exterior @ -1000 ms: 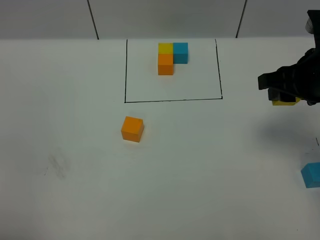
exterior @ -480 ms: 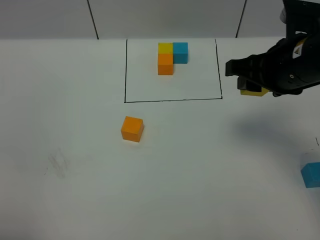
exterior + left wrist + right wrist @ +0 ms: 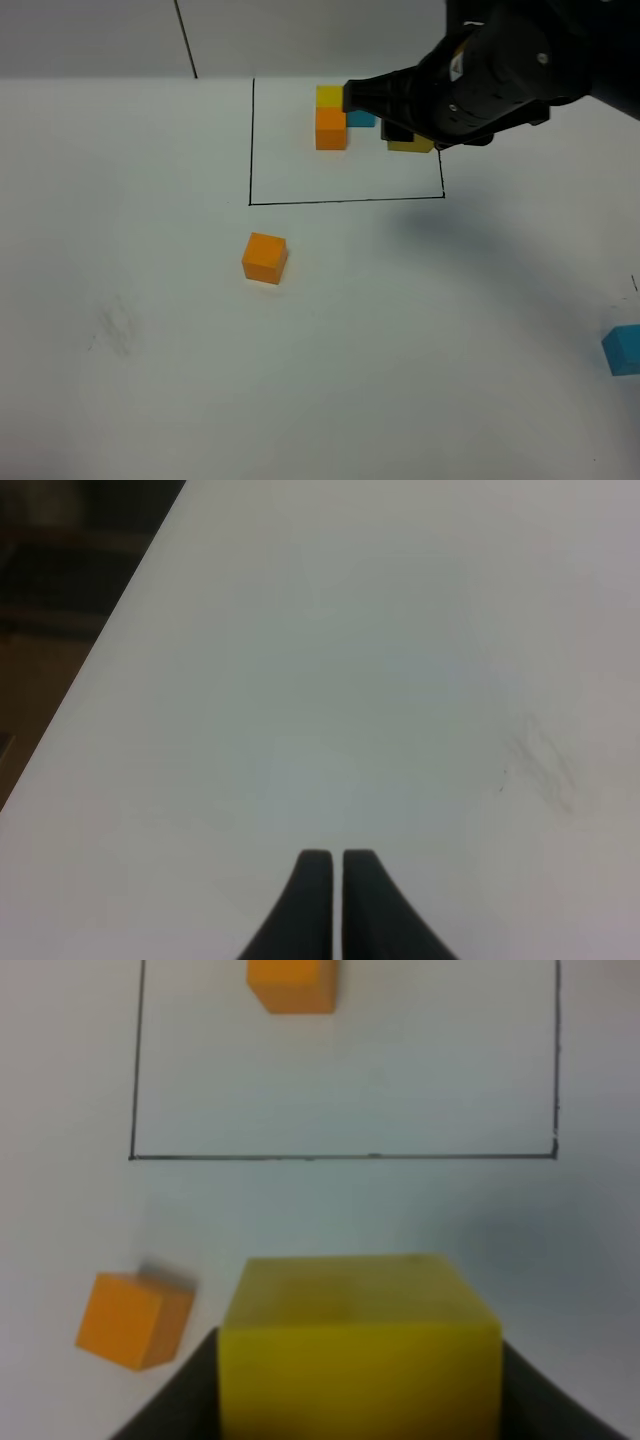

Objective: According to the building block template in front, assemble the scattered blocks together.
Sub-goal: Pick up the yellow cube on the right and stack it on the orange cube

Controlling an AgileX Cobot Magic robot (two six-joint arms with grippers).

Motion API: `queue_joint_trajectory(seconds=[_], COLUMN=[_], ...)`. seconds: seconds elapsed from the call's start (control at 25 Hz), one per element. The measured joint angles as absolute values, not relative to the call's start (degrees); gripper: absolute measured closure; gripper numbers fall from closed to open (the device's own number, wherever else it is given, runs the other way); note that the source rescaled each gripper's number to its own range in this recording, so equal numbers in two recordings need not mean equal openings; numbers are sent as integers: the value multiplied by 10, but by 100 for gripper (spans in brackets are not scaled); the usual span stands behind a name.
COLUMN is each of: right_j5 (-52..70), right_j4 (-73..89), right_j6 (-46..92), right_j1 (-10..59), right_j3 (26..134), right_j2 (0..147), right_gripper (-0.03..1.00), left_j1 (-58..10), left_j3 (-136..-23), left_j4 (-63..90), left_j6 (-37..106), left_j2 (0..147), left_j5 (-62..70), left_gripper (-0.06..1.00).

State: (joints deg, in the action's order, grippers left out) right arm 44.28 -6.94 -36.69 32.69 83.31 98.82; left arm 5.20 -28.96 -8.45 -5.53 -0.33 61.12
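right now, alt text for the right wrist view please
A yellow cube fills the foreground, gripped by the dark end effector. Beyond it, on the white table, sit a loose orange cube and a black drawn rectangle with another orange cube inside.

Bulky matte black right arm (image 3: 500, 70), small pale marking, left claw (image 3: 337, 865) slim, dark, tapered
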Motion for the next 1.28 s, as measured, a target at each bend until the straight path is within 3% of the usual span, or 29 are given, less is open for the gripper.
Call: queue_joint_trajectory(seconds=[0.76, 1.28], right_j5=[446, 450], right_j4=[-92, -92], right_j6=[-473, -464], right_j1=[388, 393], right_j3=[1047, 1083], right_j2=[1243, 1308], right_gripper=[50, 50], left_j1=[52, 52], left_j3=[-290, -290], left_j4=[-84, -84], left_j6=[-54, -54], left_j2=[-3, -3], left_j5=[611, 611], left_gripper=[94, 94])
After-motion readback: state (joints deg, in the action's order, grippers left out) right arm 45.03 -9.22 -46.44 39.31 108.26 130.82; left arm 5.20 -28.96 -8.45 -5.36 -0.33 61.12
